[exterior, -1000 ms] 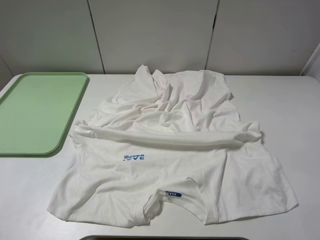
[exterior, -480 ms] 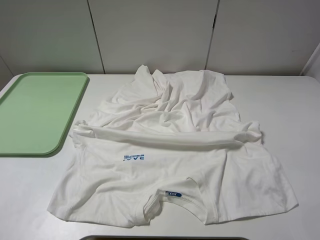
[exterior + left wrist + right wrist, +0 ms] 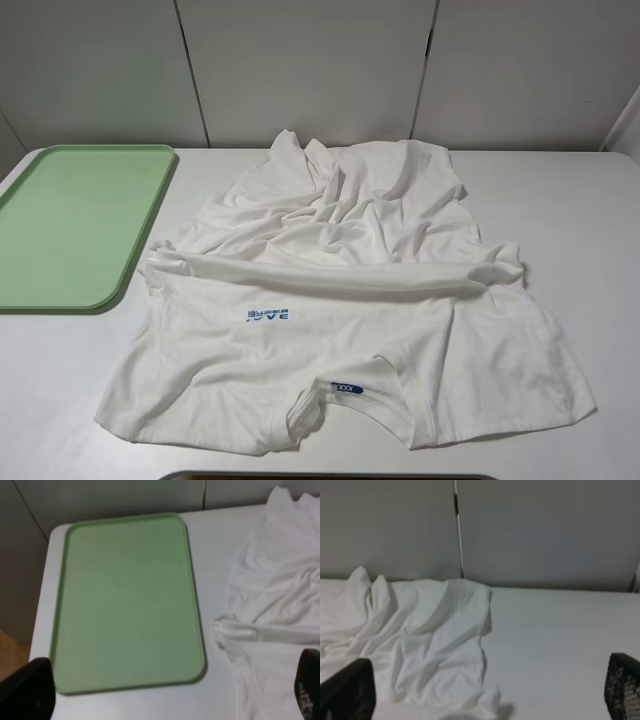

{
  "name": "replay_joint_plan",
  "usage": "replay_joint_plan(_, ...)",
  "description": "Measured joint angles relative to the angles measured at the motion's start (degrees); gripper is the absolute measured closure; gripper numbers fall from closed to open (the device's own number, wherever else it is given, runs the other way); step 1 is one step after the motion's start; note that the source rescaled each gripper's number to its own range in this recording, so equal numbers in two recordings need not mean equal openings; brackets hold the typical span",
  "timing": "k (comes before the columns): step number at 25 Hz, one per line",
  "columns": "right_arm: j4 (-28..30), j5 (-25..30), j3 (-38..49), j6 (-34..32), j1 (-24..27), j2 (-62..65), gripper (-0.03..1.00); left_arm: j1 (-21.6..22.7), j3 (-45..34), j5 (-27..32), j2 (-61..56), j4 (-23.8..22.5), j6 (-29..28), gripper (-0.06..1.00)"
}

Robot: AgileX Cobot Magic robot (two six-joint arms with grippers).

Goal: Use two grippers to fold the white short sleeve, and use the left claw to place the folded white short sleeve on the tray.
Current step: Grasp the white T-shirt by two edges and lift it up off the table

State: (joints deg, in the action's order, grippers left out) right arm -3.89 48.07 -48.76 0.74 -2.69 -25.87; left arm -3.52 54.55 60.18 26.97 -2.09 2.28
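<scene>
We see the white short sleeve [image 3: 350, 330] sprawled, half-bunched, across the frame's centre, with the tray [image 3: 80, 225] at the left edge. The cloth looks soft, light and limp, best pinched at the outer sleeve edges. The left gripper [image 3: 167, 692] and right gripper [image 3: 485, 690] gape wide, holding nothing.

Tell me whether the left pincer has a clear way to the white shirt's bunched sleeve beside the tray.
Probably yes: the left pincer hangs open above the table, and nothing covers the sleeve beside the tray.
</scene>
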Motion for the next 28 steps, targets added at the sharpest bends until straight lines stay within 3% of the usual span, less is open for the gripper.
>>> replay_joint_plan(4,-0.12,-0.72,-6.54,2.83,0.0,-8.73,-0.03,0.0,5.58,-0.37,6.73,0.0,0.44,0.0)
replay_joint_plan(7,-0.72,-0.72,-9.56,4.76,0.0,-12.78,-0.03,0.0,11.47,-0.53,14.55,0.0,4.28,0.01)
replay_joint_plan(12,-2.94,-0.84,-13.49,8.65,0.0,-18.77,-0.03,0.0,13.49,-0.59,20.37,0.24,5.82,0.02)
replay_joint_plan(15,-3.88,-1.59,-14.54,11.48,-3.32,-23.73,-0.03,-0.39,13.66,-0.59,23.38,0.51,7.45,0.03)
replay_joint_plan(22,-3.91,-1.7,-14.54,22.14,-16.02,-37.53,-0.03,-15.01,13.66,-0.64,38.12,0.46,19.56,0.03)
replay_joint_plan(28,-0.25,-2.12,-14.54,26.1,-25.9,-50.22,-0.03,-23.26,13.66,-0.8,50.29,0.51,22.64,0.03)
